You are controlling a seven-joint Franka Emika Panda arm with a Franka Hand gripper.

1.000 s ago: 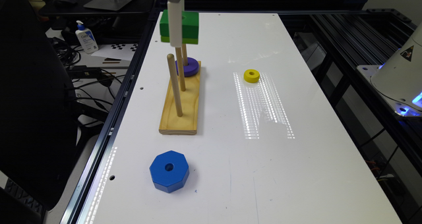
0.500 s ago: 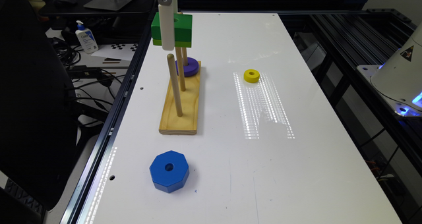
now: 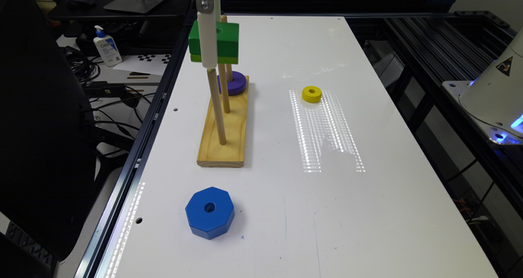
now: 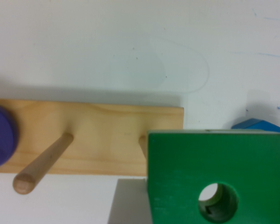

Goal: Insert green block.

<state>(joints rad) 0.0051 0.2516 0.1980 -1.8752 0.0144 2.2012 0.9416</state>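
Gripper (image 3: 208, 45): holding the green block (image 3: 222, 41) in the air above the pegs (image 3: 216, 106).
Bottle (image 3: 107, 47): standing beside the tabletop (image 3: 367, 212), label reading "CeraVe".

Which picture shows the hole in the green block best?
The wrist view: the green block is close and its round hole faces the camera. In the exterior view the green block is smaller, partly behind the white claw.

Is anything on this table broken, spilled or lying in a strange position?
Nothing stands out. The wooden base lies flat with its pegs upright, the purple ring sits on the far peg, and the blue octagonal block and the yellow ring lie flat on the white table. The green block is held level above the pegs.
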